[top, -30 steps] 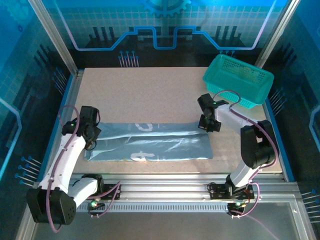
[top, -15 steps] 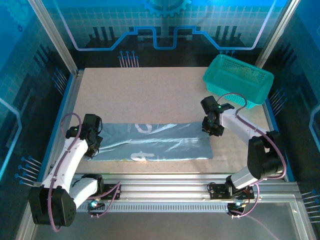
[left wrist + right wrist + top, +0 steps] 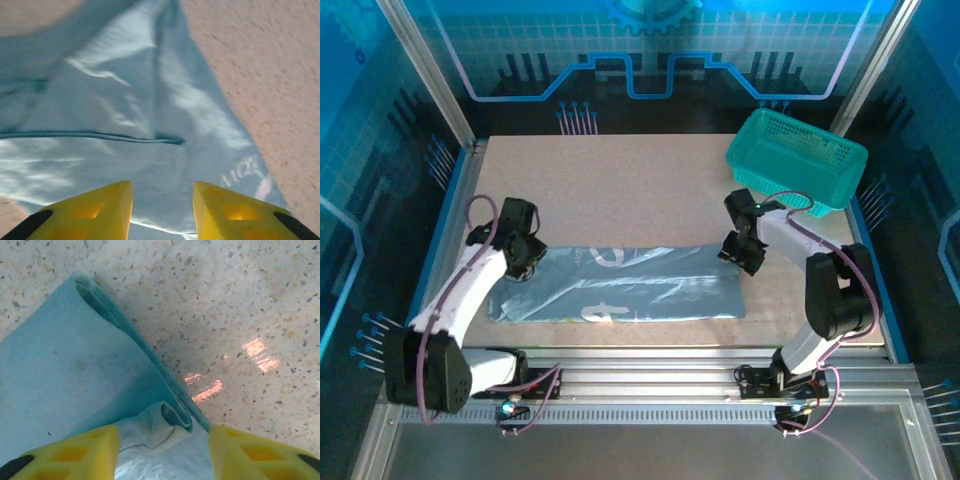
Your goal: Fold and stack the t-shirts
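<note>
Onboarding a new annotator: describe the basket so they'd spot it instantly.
Start at the speckled beige table and go to its far right corner. There sits the basket, a teal mesh box with an open top; unlike the flat grey-blue t-shirt near the front, it has raised walls.

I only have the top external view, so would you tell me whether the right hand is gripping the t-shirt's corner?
Observer: No. On the right wrist camera the right hand is open, and the t-shirt corner lies rolled on the table, not pinched.
Operator: Thank you. And the left hand?
Observer: The left hand is open too, over flat fabric, with nothing between its fingers.
Operator: Is any print near it?
Observer: Yes, small white lettering shows just ahead of one finger.
</note>
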Robot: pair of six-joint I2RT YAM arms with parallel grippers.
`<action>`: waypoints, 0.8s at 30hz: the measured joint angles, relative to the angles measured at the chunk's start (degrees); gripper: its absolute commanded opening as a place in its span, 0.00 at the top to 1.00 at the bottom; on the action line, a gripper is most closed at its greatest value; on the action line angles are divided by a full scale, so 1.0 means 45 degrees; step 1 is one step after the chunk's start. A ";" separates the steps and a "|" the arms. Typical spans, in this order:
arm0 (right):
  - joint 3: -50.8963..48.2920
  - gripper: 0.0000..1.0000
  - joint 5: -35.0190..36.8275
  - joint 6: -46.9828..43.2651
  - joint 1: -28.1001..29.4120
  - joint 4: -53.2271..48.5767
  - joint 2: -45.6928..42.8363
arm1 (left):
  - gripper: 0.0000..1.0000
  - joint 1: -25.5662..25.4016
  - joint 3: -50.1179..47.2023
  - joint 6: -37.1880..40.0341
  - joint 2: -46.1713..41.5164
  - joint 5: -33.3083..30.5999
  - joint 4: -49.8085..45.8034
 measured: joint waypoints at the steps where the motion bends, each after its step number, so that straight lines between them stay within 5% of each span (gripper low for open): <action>1: 0.0000 0.41 -0.0180 0.0214 -0.0151 0.0010 0.0019 | 0.66 -0.0136 0.0102 0.0121 0.0447 0.0253 0.0296; 6: 0.0058 0.41 -0.0947 0.1239 -0.0612 -0.0034 0.0325 | 0.67 -0.0821 0.0612 0.0733 0.1885 0.1069 0.1132; 18: -0.0335 0.73 -0.1656 0.2181 -0.0646 -0.0452 0.0525 | 0.70 -0.1559 0.0899 0.1462 0.2803 0.1972 0.1695; 24: -0.1069 0.78 -0.1651 0.2137 -0.0646 -0.0559 -0.0049 | 0.70 -0.2006 0.0971 0.1613 0.3327 0.2414 0.1685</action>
